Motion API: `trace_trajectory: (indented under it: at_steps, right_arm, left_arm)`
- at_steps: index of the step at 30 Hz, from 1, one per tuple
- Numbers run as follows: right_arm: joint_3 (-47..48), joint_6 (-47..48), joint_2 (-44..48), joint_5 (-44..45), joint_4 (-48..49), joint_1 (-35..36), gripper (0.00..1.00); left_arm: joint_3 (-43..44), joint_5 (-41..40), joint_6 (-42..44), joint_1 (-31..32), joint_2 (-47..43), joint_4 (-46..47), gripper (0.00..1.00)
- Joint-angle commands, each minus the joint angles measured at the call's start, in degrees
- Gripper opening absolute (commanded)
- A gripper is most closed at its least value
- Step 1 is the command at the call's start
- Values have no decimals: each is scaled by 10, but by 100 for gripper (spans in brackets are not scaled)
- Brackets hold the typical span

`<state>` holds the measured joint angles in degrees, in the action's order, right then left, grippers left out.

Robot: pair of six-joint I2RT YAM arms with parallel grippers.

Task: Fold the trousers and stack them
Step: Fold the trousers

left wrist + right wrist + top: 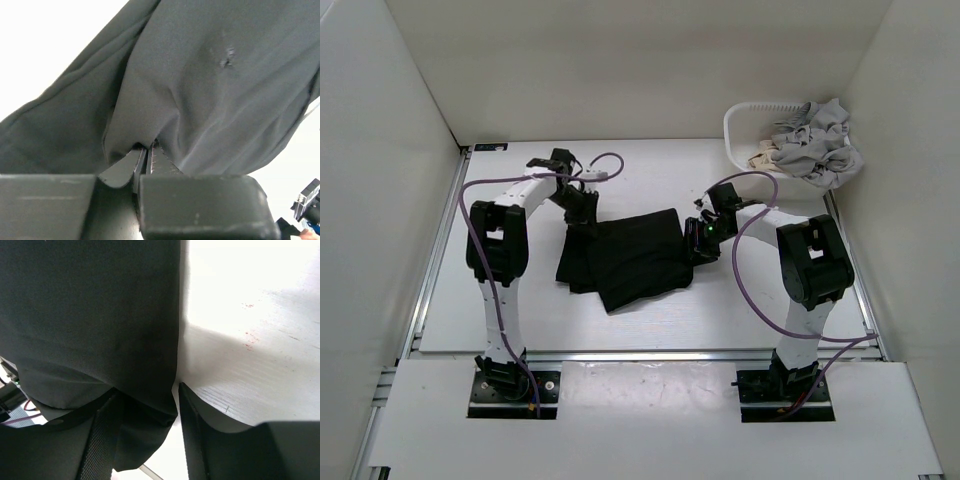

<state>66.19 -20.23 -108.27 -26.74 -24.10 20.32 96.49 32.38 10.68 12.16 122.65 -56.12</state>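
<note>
The black trousers [630, 258] lie folded in a rough rectangle in the middle of the white table [520, 310]. My left gripper [583, 217] is at their far left corner. In the left wrist view it [147, 150] is shut, pinching a fold of the black fabric [210, 90]. My right gripper [701, 240] is at the trousers' right edge. In the right wrist view it [147, 400] is open, with the fabric's edge and corner [100, 315] lying between the fingers, which are apart.
A white basket [742, 125] stands at the back right. Light grey garments [817, 145] spill over its right side, and a bit of beige cloth [761, 158] shows at its front. White walls enclose the table on three sides.
</note>
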Motion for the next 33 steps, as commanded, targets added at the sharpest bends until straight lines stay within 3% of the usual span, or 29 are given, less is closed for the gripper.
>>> trace_trajectory:
  at_steps: [1,4,13,16,18,21,23,24,28,29,31,32,33]
  right_arm:
    - [-5,22,0,5,-31,-2,51]
    - [-5,28,0,5,-36,-2,49]
    - [-11,45,-5,5,-42,-2,49]
    - [1,51,-5,10,-54,-2,54]
    - [8,56,3,21,-71,-2,68]
    - [13,69,43,59,-96,-2,80]
    - [36,75,79,85,-117,-2,99]
    - [42,81,91,112,-139,-2,99]
    - [64,81,147,170,-182,-7,99]
    - [64,76,161,192,-190,-7,99]
    - [78,68,173,220,-209,-7,99]
    - [85,68,173,232,-214,-7,99]
    - [85,63,173,246,-214,-7,99]
  left_arm:
    - [65,17,7,-1,-65,4,14]
    - [120,24,19,7,-78,4,14]
    - [75,1,14,13,-17,-8,14]
    - [106,-26,1,8,10,4,28]
    - [135,-35,1,8,17,4,38]
    - [150,-64,-9,-3,3,9,50]
    - [140,-92,-14,-18,-11,9,57]
    - [131,-101,-14,-18,-31,15,65]
    - [68,-170,-27,-23,-89,47,76]
    - [48,-201,-27,-23,-97,53,89]
    - [34,-223,-34,-23,-105,53,91]
    - [26,-228,-39,-28,-112,53,99]
    - [7,-228,-39,-28,-121,59,99]
